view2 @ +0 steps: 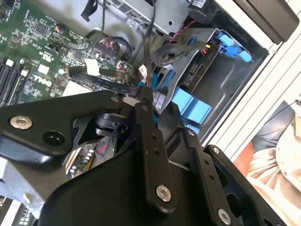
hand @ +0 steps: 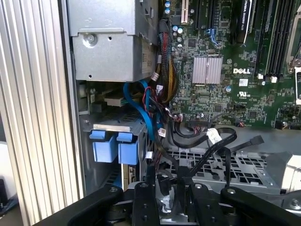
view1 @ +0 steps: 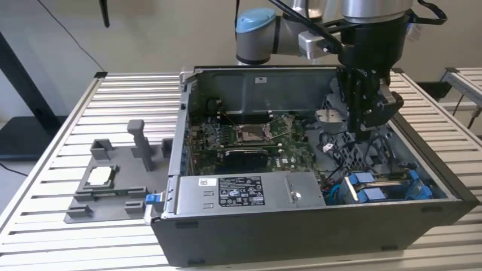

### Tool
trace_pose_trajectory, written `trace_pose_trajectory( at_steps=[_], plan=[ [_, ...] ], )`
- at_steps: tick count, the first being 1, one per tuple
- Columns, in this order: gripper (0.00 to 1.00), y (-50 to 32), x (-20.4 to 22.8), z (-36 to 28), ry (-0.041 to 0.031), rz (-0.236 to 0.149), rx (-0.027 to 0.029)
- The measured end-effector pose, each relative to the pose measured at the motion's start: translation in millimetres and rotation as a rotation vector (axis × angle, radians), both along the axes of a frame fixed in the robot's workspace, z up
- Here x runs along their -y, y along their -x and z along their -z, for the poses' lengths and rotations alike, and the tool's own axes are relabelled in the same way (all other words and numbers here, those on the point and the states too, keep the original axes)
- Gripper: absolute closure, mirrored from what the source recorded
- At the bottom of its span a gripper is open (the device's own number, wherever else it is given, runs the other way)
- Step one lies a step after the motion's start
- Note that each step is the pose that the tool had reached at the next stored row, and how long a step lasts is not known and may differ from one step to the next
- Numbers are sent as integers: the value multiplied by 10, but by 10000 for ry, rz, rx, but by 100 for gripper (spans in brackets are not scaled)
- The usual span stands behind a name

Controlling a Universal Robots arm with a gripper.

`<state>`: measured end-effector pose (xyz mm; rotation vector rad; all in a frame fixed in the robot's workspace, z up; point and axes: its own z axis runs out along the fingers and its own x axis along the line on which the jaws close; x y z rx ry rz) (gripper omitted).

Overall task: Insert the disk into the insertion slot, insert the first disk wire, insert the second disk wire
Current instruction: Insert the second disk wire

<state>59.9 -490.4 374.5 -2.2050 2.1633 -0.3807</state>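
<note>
Inside the case (view1: 301,237), my gripper (view1: 364,134) has its part-open fingers around a black wire (view2: 149,52); I should square its plug to the disk (view1: 384,185), seated lower right in the exterior view, and press gently

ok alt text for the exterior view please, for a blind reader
A robot arm's gripper hangs inside an open computer case on a slatted metal table. The disk, in its blue carrier, sits in the case's corner at the exterior view's right. A grey fixture sits on the table at the exterior view's left.
</note>
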Motion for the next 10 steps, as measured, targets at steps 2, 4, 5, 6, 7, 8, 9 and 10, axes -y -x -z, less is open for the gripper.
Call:
trace_pose_trajectory(
  at_steps=[2, 4, 5, 6, 7, 8, 9, 10],
  plan=[
    [69, 0, 0, 0, 6, 0, 0],
    [82, 0, 0, 1, 6, 0, 1],
    [82, 0, 0, 1, 6, 0, 1],
    [82, 0, 0, 1, 5, 0, 1],
    [82, 0, 0, 1, 6, 0, 1],
    [82, 0, 0, 1, 6, 0, 1],
    [82, 0, 0, 1, 8, 0, 1],
    [84, 0, 0, 1, 8, 0, 1]
  ],
)
